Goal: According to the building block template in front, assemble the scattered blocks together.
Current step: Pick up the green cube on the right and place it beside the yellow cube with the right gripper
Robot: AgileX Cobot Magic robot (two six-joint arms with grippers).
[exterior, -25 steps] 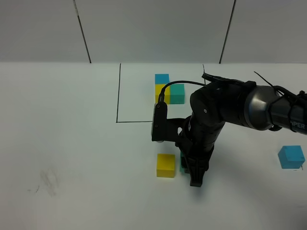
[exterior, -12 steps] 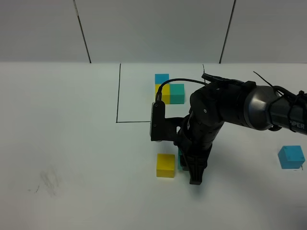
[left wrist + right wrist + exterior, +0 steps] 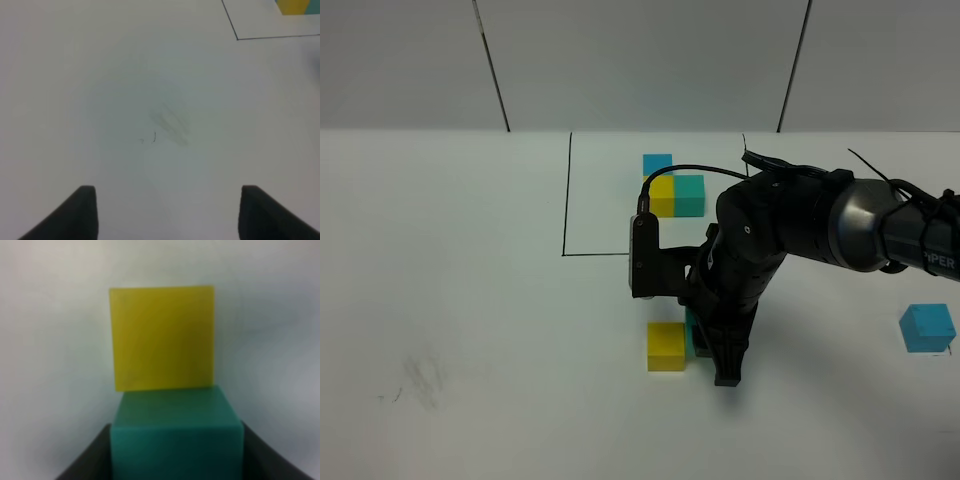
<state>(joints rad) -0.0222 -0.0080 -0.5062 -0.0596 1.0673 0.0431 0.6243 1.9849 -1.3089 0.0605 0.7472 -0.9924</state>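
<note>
The building block template [image 3: 672, 190] lies at the back inside a thin black outline: sky-blue, yellow and teal-green cubes in an L. Of the scattered blocks, the yellow block [image 3: 666, 345] [image 3: 162, 337] rests on the table in front of the outline. The teal-green block [image 3: 691, 334] [image 3: 175, 430] sits against its right side, and my right gripper [image 3: 708, 350] [image 3: 175, 460] is shut on it. Far to the right lies the sky-blue block [image 3: 927, 327]. My left gripper [image 3: 167, 215] hangs open over bare table, nothing between its fingers.
My right arm [image 3: 800, 225] reaches in from the right and hides part of the black outline [image 3: 566, 200]. A faint grey smudge [image 3: 420, 378] [image 3: 167, 122] marks the white table at the left. Walls stand behind the table.
My right gripper has slid left with the teal-green block, closing the gap until it meets the yellow block. The left gripper has not moved.
</note>
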